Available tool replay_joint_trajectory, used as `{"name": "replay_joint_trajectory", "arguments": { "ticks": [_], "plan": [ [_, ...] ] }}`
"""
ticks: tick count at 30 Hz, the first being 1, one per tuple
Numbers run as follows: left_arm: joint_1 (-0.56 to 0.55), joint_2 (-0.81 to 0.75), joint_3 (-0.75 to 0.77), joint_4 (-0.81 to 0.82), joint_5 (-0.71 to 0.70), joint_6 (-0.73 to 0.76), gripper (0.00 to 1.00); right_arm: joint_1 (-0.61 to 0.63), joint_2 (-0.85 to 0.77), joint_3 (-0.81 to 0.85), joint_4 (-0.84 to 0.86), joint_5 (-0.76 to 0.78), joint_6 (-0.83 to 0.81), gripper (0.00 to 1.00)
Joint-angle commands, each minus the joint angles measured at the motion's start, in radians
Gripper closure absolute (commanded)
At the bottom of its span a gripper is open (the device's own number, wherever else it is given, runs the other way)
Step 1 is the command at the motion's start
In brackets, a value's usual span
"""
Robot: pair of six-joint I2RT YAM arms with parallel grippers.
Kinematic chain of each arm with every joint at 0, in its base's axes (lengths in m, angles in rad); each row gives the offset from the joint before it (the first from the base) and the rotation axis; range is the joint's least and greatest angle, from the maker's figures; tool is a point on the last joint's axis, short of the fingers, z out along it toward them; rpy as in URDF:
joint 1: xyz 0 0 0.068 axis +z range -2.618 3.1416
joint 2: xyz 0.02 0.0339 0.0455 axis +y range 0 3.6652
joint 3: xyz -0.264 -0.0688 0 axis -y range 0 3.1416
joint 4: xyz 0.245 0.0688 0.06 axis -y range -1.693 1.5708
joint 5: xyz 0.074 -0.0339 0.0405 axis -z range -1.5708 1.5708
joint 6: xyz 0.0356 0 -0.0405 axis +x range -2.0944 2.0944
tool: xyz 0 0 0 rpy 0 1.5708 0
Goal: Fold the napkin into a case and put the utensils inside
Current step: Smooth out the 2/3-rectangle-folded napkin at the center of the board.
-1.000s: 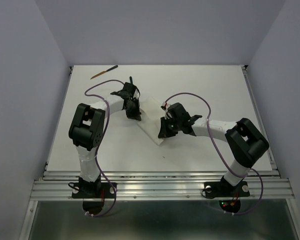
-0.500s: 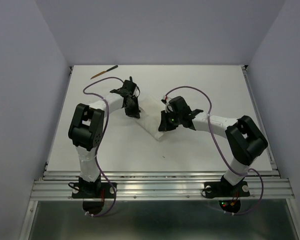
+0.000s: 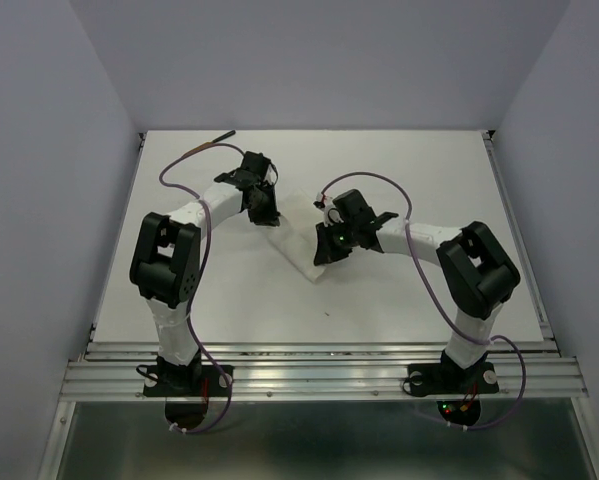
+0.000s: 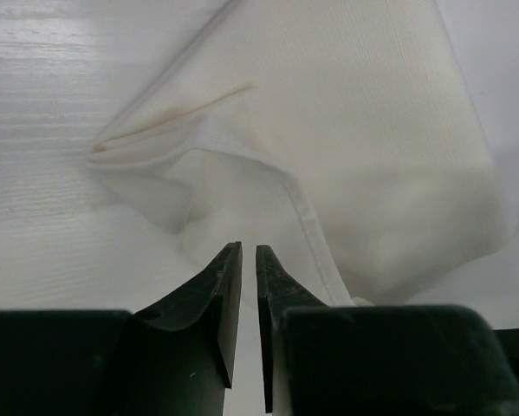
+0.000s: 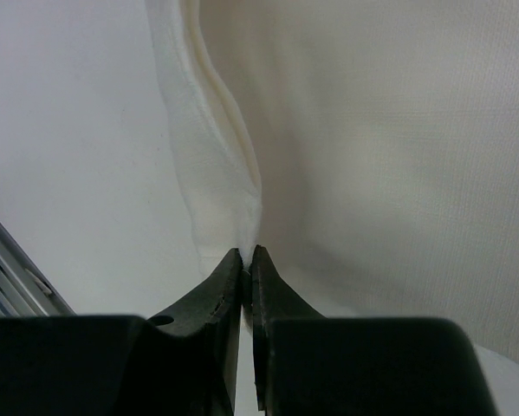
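Folding is the step in hand, by my reading: the napkin (image 3: pixel 295 242) lies partly folded near the centre of the top view, on the table (image 3: pixel 429 170), between the two grippers. Right gripper (image 5: pixel 249 253) is pinched tight on a raised ridge of the cloth; the fold runs up from its tips toward the top of that view. Left gripper (image 4: pixel 249 258) stands slightly parted with no cloth between the jaws, and a hemmed flap and a loose pocket of fabric sit just ahead of its tips. To do this well, I judge: use the right pinch as the anchor, take the left grip on the hemmed edge and not on the layer beneath, then draw the flap over low and slow so the crease runs straight and the pouch comes out narrow. One utensil (image 3: pixel 223 131) shows at the upper left of the table, well apart from the cloth. No brand, label or writing is readable in any view.
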Motion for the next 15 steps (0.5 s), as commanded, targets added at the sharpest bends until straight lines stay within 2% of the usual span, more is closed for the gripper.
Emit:
{"name": "replay_joint_trajectory", "arguments": {
  "ticks": [1, 8, 15],
  "plan": [
    [-0.003, -0.047, 0.018, -0.008, 0.018, 0.017, 0.79, -0.015, 0.016, 0.055, -0.002, -0.035, -0.042, 0.99],
    [-0.006, -0.035, -0.008, 0.021, 0.096, 0.026, 0.95, -0.035, 0.04, 0.077, -0.017, -0.052, -0.056, 0.99],
    [-0.012, 0.005, -0.002, 0.044, 0.167, 0.049, 1.0, -0.055, 0.059, 0.08, -0.018, -0.064, -0.062, 0.99]
  ]
}}
